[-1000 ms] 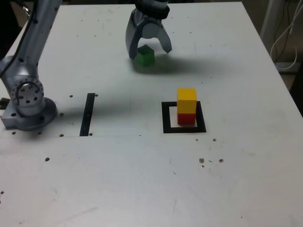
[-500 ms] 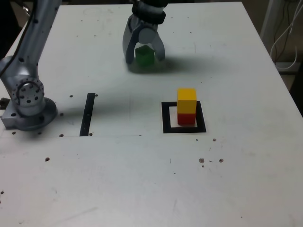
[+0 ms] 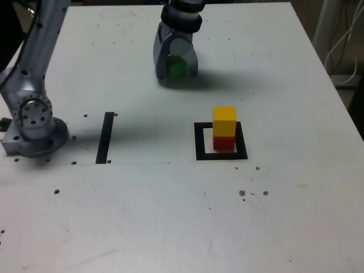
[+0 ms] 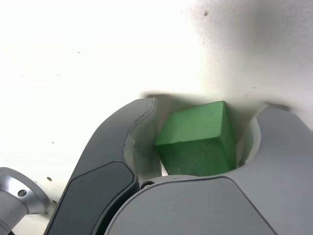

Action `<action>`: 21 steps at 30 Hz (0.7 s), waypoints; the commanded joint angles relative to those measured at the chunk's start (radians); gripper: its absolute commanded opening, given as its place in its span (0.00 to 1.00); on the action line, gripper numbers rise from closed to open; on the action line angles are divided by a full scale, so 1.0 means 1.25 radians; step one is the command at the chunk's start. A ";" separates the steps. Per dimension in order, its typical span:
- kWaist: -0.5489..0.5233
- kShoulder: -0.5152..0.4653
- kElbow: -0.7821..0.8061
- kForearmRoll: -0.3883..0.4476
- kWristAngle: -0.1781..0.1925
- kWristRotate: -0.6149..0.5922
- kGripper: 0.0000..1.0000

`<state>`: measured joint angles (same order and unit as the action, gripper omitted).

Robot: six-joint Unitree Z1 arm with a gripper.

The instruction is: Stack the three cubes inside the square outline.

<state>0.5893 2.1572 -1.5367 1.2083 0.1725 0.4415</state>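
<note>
one claw (image 4: 211,108), drawn partly closed, has its two curved fingers around one green cube (image 4: 198,139), one on each side. the cube sits close between them, turned slightly askew; whether both fingers press on it i cannot tell.

one white tabletop (image 3: 142,210) lies beneath, with small dark specks scattered over it, too many to count surely. one grey arm (image 3: 42,51) rises along the exterior view's left. one square black outline (image 3: 200,142) with a white centre lies toward the exterior view's right, nearer that camera than the green cube. one straight black strip (image 3: 104,139) lies well apart from it, toward the exterior view's left.

three cubes show in all, one of each colour: the green one in the claw's reach, and two stacked inside the outline, yellow cube (image 3: 224,120) above, red cube (image 3: 223,143) below.
</note>
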 commanded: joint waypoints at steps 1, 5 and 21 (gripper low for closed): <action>-0.001 -0.004 -0.006 -0.007 0.001 0.007 0.32; -0.001 0.005 -0.009 -0.024 0.002 0.021 0.25; -0.007 -0.012 -0.011 -0.028 -0.011 0.046 0.16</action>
<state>0.5872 2.1571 -1.5507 1.1675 0.1611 0.4974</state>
